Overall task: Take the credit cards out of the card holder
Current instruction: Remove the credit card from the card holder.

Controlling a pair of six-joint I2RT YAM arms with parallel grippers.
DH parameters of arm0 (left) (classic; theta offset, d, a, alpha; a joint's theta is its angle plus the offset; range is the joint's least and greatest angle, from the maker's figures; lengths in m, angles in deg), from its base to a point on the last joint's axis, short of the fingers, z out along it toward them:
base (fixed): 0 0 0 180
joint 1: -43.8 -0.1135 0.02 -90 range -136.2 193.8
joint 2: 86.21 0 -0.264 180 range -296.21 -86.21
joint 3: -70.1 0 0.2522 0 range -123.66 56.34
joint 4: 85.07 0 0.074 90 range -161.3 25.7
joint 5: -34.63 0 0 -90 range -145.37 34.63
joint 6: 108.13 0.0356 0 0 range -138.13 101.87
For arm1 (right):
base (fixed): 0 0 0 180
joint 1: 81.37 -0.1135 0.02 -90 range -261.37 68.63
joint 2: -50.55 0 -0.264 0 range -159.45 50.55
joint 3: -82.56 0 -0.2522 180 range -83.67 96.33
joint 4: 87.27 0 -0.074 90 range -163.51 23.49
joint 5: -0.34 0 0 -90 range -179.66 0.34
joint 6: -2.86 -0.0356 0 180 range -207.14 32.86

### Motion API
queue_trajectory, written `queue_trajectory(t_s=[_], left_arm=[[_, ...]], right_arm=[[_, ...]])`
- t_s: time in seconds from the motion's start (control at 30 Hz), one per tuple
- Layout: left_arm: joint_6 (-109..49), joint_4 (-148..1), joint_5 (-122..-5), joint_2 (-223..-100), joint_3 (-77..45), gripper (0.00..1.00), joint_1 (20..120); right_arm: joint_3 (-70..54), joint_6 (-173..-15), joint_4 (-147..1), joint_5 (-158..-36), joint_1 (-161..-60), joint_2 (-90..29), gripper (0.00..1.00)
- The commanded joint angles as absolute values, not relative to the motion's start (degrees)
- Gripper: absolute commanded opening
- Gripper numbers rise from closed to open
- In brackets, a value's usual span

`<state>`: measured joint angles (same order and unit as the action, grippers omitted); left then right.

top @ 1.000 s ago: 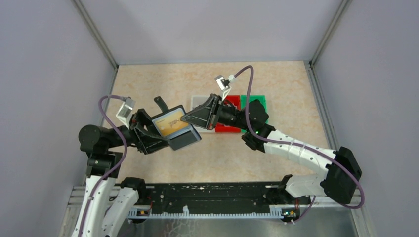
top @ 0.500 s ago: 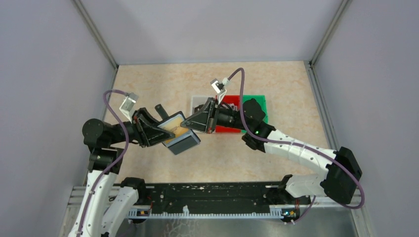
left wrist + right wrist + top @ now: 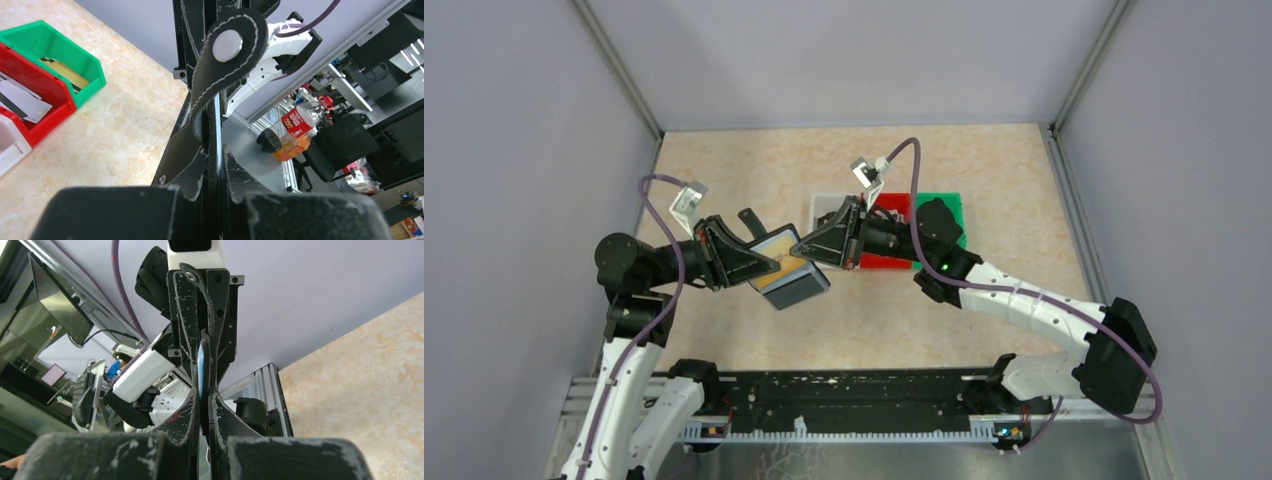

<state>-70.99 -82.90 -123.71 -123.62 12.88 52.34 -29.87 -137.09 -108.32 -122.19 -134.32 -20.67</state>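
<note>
Left of the red bin (image 3: 886, 263), the left gripper (image 3: 762, 262) clamps the open card holder (image 3: 798, 285) aloft. Its long axis runs diagonally, with the strap (image 3: 747, 219) pointing far-left. The right gripper (image 3: 800, 248) pinches narrowly on the bin-side edge by the gold credit card (image 3: 781, 266).

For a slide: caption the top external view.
Left gripper and right gripper pinch the open card holder, gold card showing.

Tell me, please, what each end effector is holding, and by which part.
The left end effector grips the card holder by its strap-side edge; the right end effector pinches its opposite edge, card or flap unclear.
</note>
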Motion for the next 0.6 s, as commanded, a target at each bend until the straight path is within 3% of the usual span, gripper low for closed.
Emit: queue_trajectory(t_s=[0.0,0.17,0.37,0.5,0.57], left_arm=[[-71.17,-83.98,-118.41,-123.78,9.15,0.00,52.42],[-70.46,-81.72,-116.38,-123.74,8.55,0.00,52.42],[-73.58,-83.64,-118.48,-123.90,8.80,0.00,52.42],[-74.23,-83.68,-119.14,-123.44,8.09,0.00,52.42],[-74.67,-83.79,-119.49,-123.39,7.63,0.00,52.42]], right_arm=[[-29.04,-138.28,-111.50,-122.05,-134.65,-19.31,0.05],[-29.98,-139.26,-113.15,-118.13,-134.71,-17.04,0.18],[-30.44,-140.54,-116.02,-121.28,-134.68,-18.29,0.42],[-28.58,-140.17,-115.39,-124.03,-135.15,-20.39,0.44],[-28.03,-139.74,-115.35,-124.63,-135.69,-21.08,0.37]])
